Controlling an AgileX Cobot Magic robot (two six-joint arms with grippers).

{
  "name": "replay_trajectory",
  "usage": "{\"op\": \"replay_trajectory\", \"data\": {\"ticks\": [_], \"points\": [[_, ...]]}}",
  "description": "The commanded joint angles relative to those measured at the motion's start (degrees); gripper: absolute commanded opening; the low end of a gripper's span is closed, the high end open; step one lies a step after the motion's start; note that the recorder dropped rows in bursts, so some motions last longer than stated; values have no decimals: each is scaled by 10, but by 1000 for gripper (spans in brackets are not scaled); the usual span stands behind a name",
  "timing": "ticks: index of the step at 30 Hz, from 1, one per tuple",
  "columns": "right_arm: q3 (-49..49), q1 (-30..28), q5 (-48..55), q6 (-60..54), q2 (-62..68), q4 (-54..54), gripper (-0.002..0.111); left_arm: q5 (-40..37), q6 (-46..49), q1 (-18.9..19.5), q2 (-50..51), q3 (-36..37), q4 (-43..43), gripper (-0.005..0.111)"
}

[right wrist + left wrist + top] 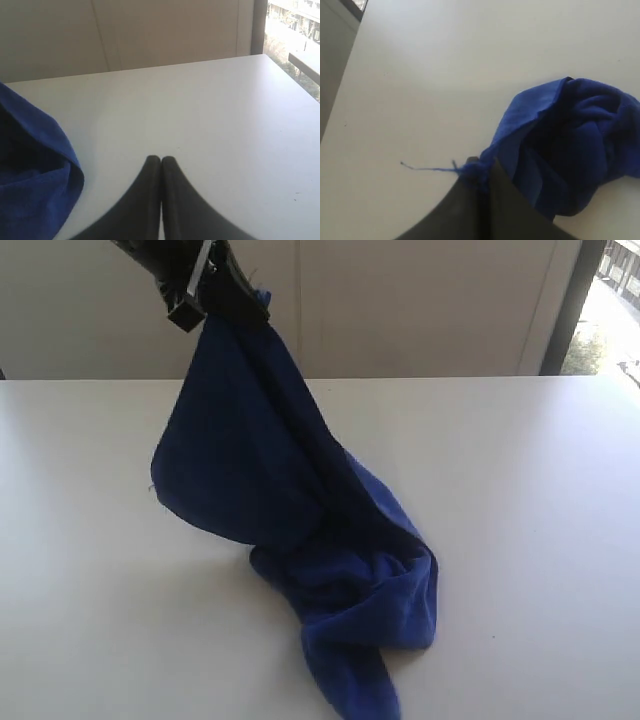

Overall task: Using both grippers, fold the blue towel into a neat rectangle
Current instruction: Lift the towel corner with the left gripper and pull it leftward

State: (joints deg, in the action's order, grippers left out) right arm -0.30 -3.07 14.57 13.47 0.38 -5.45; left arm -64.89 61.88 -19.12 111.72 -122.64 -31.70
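Observation:
The blue towel [300, 510] hangs from one corner high above the white table [520, 500], its lower part bunched in a heap on the tabletop. My left gripper [240, 312] is shut on that raised corner at the top of the exterior view. In the left wrist view the black fingers [510, 210] pinch the towel [570, 140], and a loose blue thread [427, 169] sticks out sideways. My right gripper [161, 160] is shut with nothing in it, well above bare table beside the towel's folded edge [40, 165]. It does not show in the exterior view.
A beige wall [420, 300] runs behind the table's far edge. A dark window frame [572, 300] stands at the far right with bright daylight beyond it. Bare white tabletop lies on both sides of the towel.

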Motion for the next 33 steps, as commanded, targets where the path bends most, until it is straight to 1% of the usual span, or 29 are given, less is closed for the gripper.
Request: {"op": "replay_trajectory", "data": {"ticks": [1,5,6,9,11,16,18,21,25,27,28,31,32,33], "points": [[3,-3,-7,-7,-4,-5,0,-51,-8,23,-23,-1,4,0],[3,-3,-68,-3,-4,-3,0,-51,-24,48,-28,-1,10,0],[3,-3,-98,8,-4,-2,0,-51,-29,55,-28,-1,10,0],[3,-3,-197,83,-4,37,0,-51,-49,77,-31,-1,10,0],[3,-3,-245,115,-4,40,0,-51,-51,91,-35,-1,6,0],[3,-3,-373,125,-4,42,0,-51,-56,111,-51,0,4,0],[3,-3,-397,140,-4,42,0,-51,-57,117,-55,0,8,0],[3,-3,-381,142,-4,45,0,-51,-68,124,-59,0,10,0],[-12,-3,-285,152,-4,47,0,-51,-100,133,-59,0,44,0],[-36,-3,-238,152,22,68,0,-51,-116,133,-59,0,78,0],[-54,-3,-183,152,45,79,0,-51,-120,133,-59,0,88,0],[-117,-2,-62,152,147,86,0,-51,-122,133,-59,0,94,0],[-166,6,1,123,229,90,0,-51,-122,133,-59,0,94,0],[-200,14,26,77,276,101,0,-51,-122,133,-59,0,94,0]]}}
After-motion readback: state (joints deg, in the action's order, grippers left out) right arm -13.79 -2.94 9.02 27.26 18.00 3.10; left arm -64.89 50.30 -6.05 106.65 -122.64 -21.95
